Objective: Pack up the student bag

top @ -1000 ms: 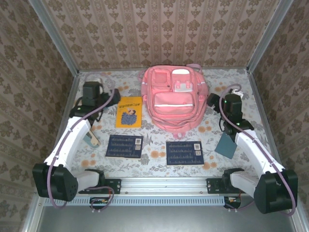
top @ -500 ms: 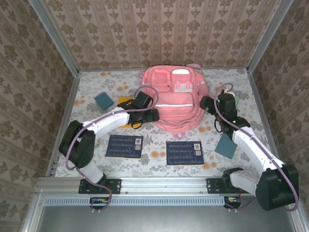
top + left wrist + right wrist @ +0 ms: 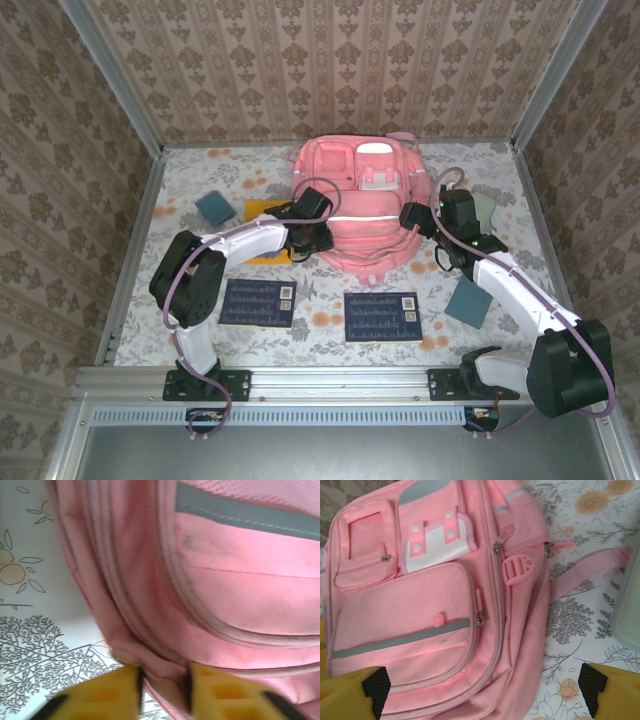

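Observation:
The student bag (image 3: 362,195), a large pink backpack, lies flat at the back middle of the table with its front pockets up. My left gripper (image 3: 318,238) sits at the bag's lower left edge. In the left wrist view its yellow fingers (image 3: 107,695) pinch a fold of the bag's pink fabric (image 3: 165,677) beside the zip seam, so my left gripper (image 3: 165,689) is shut on it. My right gripper (image 3: 414,218) hovers at the bag's right side, open. In the right wrist view the bag (image 3: 420,615) lies under my right gripper (image 3: 482,692), with nothing between the fingers.
A yellow book (image 3: 262,240) lies left of the bag, partly under the left arm. Two dark blue books (image 3: 258,302) (image 3: 381,317) lie near the front. A teal square (image 3: 214,207) sits at the left and a teal notebook (image 3: 467,301) at the right. A pale case (image 3: 627,605) lies right of the bag.
The left arm has swung from the table's far left to the bag's lower left edge and closed on its fabric. The right gripper has shifted closer to the bag's right side.

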Controlling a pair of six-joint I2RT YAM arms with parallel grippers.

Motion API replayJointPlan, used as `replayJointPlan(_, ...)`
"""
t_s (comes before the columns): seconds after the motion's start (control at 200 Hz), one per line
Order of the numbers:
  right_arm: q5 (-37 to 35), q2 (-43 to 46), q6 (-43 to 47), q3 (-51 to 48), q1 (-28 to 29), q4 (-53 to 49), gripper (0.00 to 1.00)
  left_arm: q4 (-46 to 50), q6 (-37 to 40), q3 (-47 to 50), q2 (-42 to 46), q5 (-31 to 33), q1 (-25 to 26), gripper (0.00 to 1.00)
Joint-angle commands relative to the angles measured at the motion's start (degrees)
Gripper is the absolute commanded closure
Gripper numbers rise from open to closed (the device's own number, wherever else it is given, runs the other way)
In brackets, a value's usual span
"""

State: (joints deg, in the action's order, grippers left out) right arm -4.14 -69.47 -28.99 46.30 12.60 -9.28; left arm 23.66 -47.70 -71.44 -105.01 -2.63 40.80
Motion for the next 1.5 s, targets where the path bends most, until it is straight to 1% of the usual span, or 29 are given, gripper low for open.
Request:
replayJointPlan(0.0, 3.8, -1.0, 2.4, 2.9, 0.6, -1.3, 0.0, 3.5, 0.6, -1.2, 0.8, 2.7, -2.4, 0.91)
replayJointPlan(0.04, 4.7, -1.2, 2.8, 3.1, 0.9, -1.3, 0.0, 4.3, 1.7, -1.0, 1.5, 3.6, -3.6, 1.0)
replayJointPlan(0.195, 6.4, -2.3, 4.3, 3.9, 2.7, -1.6, 0.0, 7.6, 7.4, -1.1, 4.2, 6.3, -10.0, 1.0)
replayJointPlan(0.28, 6.9, -3.0, 4.8, 4.6, 4.1, -1.6, 0.0, 8.7, 11.7, -2.3, 4.1, 6.2, -14.2, 1.0)
replayJointPlan(0.31, 6.9, -3.2, 5.0, 4.9, 4.6, -1.7, 0.0, 9.1, 13.0, -2.9, 3.8, 5.7, -16.9, 1.0)
replayJointPlan(0.34, 6.8, -3.4, 5.2, 5.2, 5.1, -1.8, 0.0, 9.3, 14.3, -3.5, 3.6, 4.6, -18.4, 0.94)
replayJointPlan(0.39, 6.3, -3.8, 5.5, 5.5, 5.8, -2.0, 0.0, 10.1, 15.2, -4.7, 3.7, 3.2, -20.0, 0.79)
replayJointPlan(0.425, 6.0, -4.0, 5.5, 5.7, 6.1, -2.0, 0.0, 10.7, 15.5, -5.1, 4.3, 2.6, -20.4, 0.65)
replayJointPlan(0.44, 6.0, -4.2, 5.5, 5.7, 6.3, -1.9, 0.0, 10.9, 15.6, -5.3, 4.6, 2.4, -20.4, 0.62)
replayJointPlan(0.54, 6.0, -4.7, 5.3, 5.8, 6.8, -1.3, 0.0, 11.2, 13.6, -4.5, 7.8, 0.5, -18.8, 0.46)
replayJointPlan(0.575, 5.8, -4.9, 5.4, 5.7, 7.0, -1.1, 0.0, 11.9, 12.1, -4.0, 9.1, 0.6, -17.8, 0.43)
replayJointPlan(0.635, 4.3, -5.2, 5.8, 5.7, 7.4, -0.7, 0.0, 13.1, 9.0, -2.7, 11.2, 1.4, -15.8, 0.42)
replayJointPlan(0.66, 3.8, -5.3, 6.1, 5.7, 7.7, -0.7, 0.0, 13.1, 7.2, -1.5, 12.2, 1.5, -15.1, 0.39)
replayJointPlan(0.675, 3.6, -5.4, 6.3, 5.8, 7.8, -0.7, 0.0, 12.8, 5.9, -0.8, 12.7, 1.3, -15.0, 0.39)
replayJointPlan(0.69, 3.4, -5.5, 6.5, 5.9, 7.9, -0.6, 0.0, 12.3, 5.1, 0.0, 13.3, 0.9, -13.3, 0.39)
replayJointPlan(0.765, 2.5, -5.9, 7.5, 6.1, 8.1, -0.7, 0.0, 9.5, -0.6, 4.2, 15.2, -0.8, -10.4, 0.38)
replayJointPlan(0.825, 3.1, -6.4, 8.6, 6.4, 8.1, -0.7, 0.0, 7.7, -5.0, 6.3, 15.7, -1.8, -8.4, 0.38)
replayJointPlan(0.95, 4.8, -6.7, 10.1, 6.3, 8.2, 0.5, 0.0, 7.3, -11.7, 6.9, 14.5, 0.1, -5.0, 0.38)
replayJointPlan(1.055, 5.0, -6.8, 10.8, 6.0, 8.5, 1.2, 0.01, 6.5, -14.7, 6.9, 12.5, 0.8, -3.5, 0.38)
replayJointPlan(1.145, 4.8, -7.2, 11.7, 6.0, 8.9, 0.9, 0.02, 6.1, -16.3, 6.3, 10.4, 0.8, -3.3, 0.38)
replayJointPlan(1.22, 4.7, -7.8, 12.8, 6.1, 8.9, 0.8, 0.06, 5.7, -16.3, 5.1, 8.2, 1.9, -3.0, 0.38)
replayJointPlan(1.335, 4.3, -8.8, 14.0, 6.3, 8.9, 0.5, 0.12, 7.0, -15.0, 2.9, 4.8, 4.7, -2.9, 0.42)
replayJointPlan(1.36, 4.4, -9.0, 14.2, 6.2, 8.9, 0.6, 0.14, 7.5, -14.6, 2.5, 4.2, 5.7, -3.0, 0.46)
replayJointPlan(1.42, 4.6, -9.3, 14.4, 6.2, 9.1, 0.8, 0.16, 8.3, -13.8, 2.0, 3.2, 7.6, -3.0, 0.6)
replayJointPlan(1.45, 4.6, -9.4, 14.4, 6.1, 9.2, 1.1, 0.16, 8.3, -13.3, 2.1, 2.9, 8.3, -3.1, 0.69)
replayJointPlan(1.47, 4.6, -9.5, 14.5, 6.1, 9.1, 1.3, 0.16, 8.4, -13.1, 2.0, 2.7, 8.7, -3.3, 0.79)
replayJointPlan(1.495, 4.7, -9.6, 14.6, 6.1, 9.1, 1.4, 0.17, 8.8, -12.8, 1.9, 2.6, 9.0, -3.4, 0.95)
